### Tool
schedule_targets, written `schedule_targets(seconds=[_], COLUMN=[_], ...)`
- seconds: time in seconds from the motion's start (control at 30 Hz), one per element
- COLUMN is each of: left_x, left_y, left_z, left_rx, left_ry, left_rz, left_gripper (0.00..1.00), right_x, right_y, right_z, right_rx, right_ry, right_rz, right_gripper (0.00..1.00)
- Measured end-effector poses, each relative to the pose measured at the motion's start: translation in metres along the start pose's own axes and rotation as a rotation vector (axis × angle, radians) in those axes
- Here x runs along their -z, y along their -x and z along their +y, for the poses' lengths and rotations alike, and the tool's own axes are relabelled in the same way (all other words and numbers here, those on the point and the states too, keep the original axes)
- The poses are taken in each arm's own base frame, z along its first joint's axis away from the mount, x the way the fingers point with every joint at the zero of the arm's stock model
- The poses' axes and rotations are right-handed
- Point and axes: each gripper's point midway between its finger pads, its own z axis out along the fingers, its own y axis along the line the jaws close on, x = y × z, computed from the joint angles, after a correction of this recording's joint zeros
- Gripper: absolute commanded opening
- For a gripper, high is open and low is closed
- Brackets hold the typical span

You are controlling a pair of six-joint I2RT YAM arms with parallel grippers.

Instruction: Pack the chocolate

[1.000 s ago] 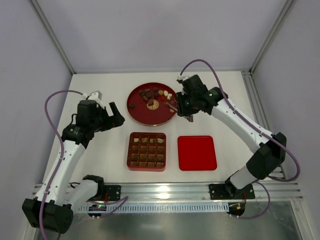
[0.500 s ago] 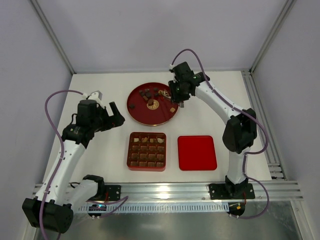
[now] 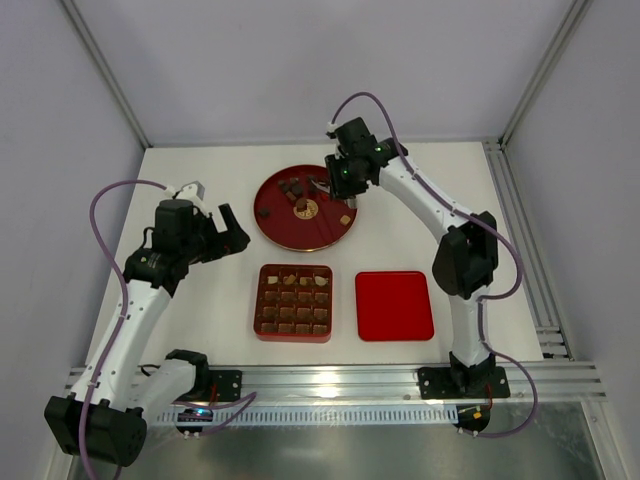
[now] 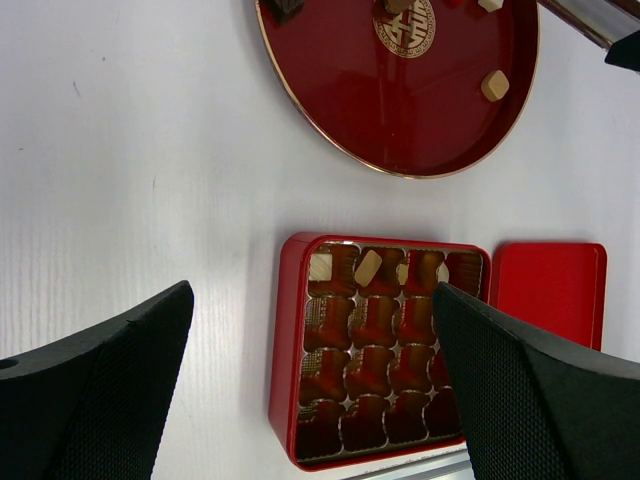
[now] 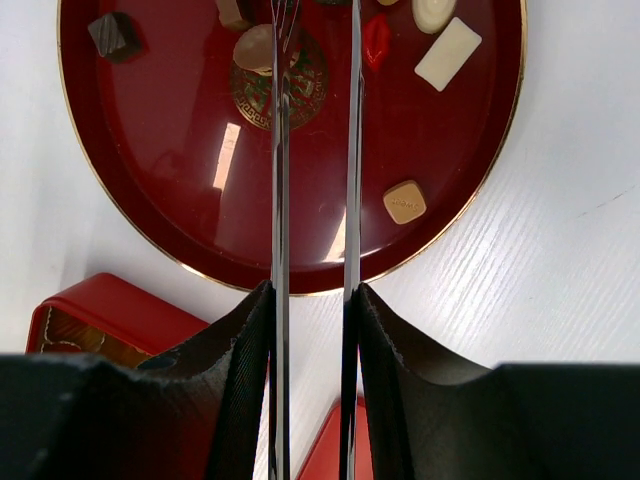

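Chocolate pieces lie on a round red plate (image 3: 300, 225): a dark cube (image 5: 113, 35), a tan rounded one (image 5: 255, 47), a cream slab (image 5: 447, 54) and a tan square (image 5: 404, 201). The red grid box (image 3: 293, 302) holds brown pieces and two cream ones (image 4: 368, 266) in its top row. My right gripper (image 3: 345, 178) (image 5: 313, 300) is shut on metal tongs (image 5: 280, 150). The tong arms stand apart over the plate, their tips by the tan rounded piece, holding nothing. My left gripper (image 3: 232, 232) (image 4: 310, 390) is open and empty, left of the plate and the box.
The flat red lid (image 3: 394, 305) lies right of the box, also in the left wrist view (image 4: 550, 290). A small red piece (image 5: 376, 38) sits on the plate. White walls and frame posts bound the table at the back and sides.
My right arm has swung from right of the plate back and left, bringing the tongs over the plate's far right part. The left arm has not moved.
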Motion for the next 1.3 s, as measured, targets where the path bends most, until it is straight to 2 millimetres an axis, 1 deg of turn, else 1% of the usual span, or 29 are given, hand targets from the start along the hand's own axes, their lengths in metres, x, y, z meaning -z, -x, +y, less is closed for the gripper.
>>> schedule_targets(seconds=[0.17, 0.3, 0.6, 0.87, 1.07, 1.3], left_x=[0.000, 0.000, 0.000, 0.000, 0.000, 0.000], left_y=[0.000, 0.000, 0.000, 0.000, 0.000, 0.000], left_z=[0.000, 0.000, 0.000, 0.000, 0.000, 0.000], left_rx=[0.000, 0.000, 0.000, 0.000, 0.000, 0.000], left_ry=[0.000, -0.001, 0.000, 0.000, 0.000, 0.000], left_rz=[0.000, 0.000, 0.000, 0.000, 0.000, 0.000], left_gripper=[1.00, 1.00, 1.00, 1.00, 1.00, 1.00], right_x=[-0.011, -0.016, -0.022, -0.030, -0.036, -0.037], right_y=[0.001, 0.002, 0.000, -0.001, -0.006, -0.006], right_z=[0.001, 0.001, -0.001, 0.005, 0.005, 0.004], right_rx=[0.002, 0.003, 0.005, 0.014, 0.015, 0.015], right_ry=[-0.002, -0.013, -0.024, -0.021, -0.025, -0.030], right_rz=[0.012, 0.024, 0.041, 0.049, 0.065, 0.067], right_gripper=[0.40, 0.40, 0.40, 0.40, 0.40, 0.40])
